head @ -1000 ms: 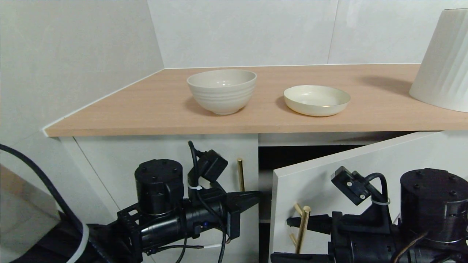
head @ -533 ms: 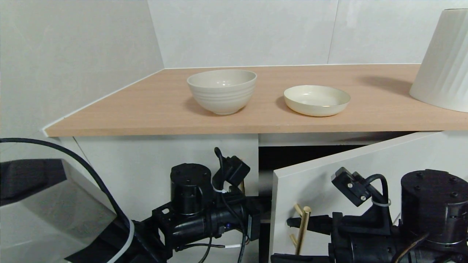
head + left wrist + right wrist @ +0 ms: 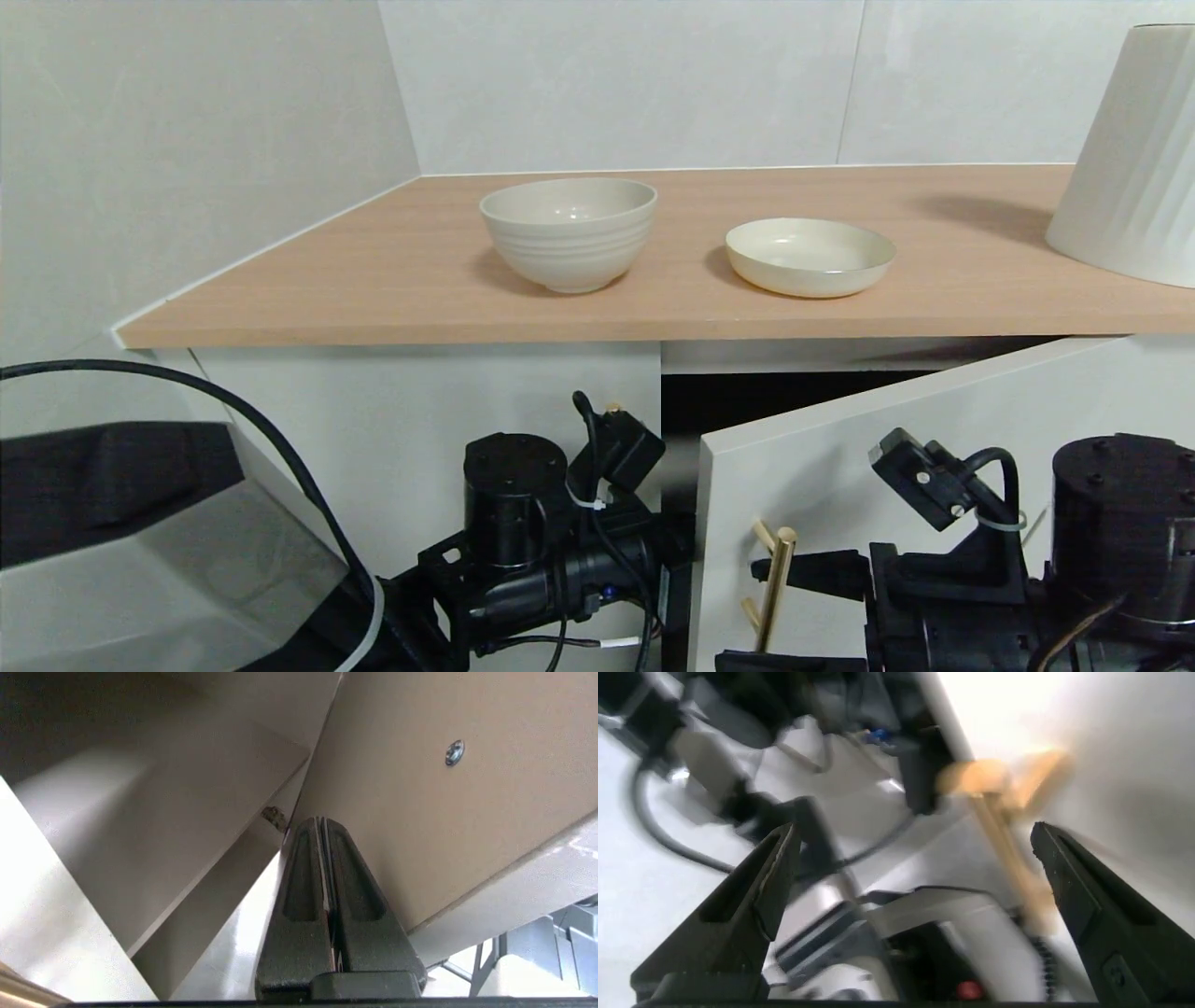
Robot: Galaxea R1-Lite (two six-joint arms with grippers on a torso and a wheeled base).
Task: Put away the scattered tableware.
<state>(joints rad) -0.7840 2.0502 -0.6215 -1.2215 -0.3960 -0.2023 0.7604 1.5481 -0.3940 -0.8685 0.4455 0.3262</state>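
Straddling the gold handle (image 3: pixel 775 583) of the ajar cabinet door (image 3: pixel 934 439), the right gripper (image 3: pixel 915 840) is spread wide, the left gripper (image 3: pixel 320 831) to its left is pressed closed, empty, at the door's edge, and farther back the bowl (image 3: pixel 568 233) and the shallow dish (image 3: pixel 809 257) to its right sit on the countertop (image 3: pixel 373 280).

Setting: a home kitchen-like corner is indicated | wooden countertop (image 3: pixel 373 280) fitted over white cabinet (image 3: pixel 420 411), brass handle (image 3: pixel 775 588) | walls (image 3: pixel 616 84) are tiled | 1 bowl (image 3: pixel 568 233), 1 shallow dish (image 3: pixel 808 257), 1 lampshade (image 3: pixel 1134 159) are set on top
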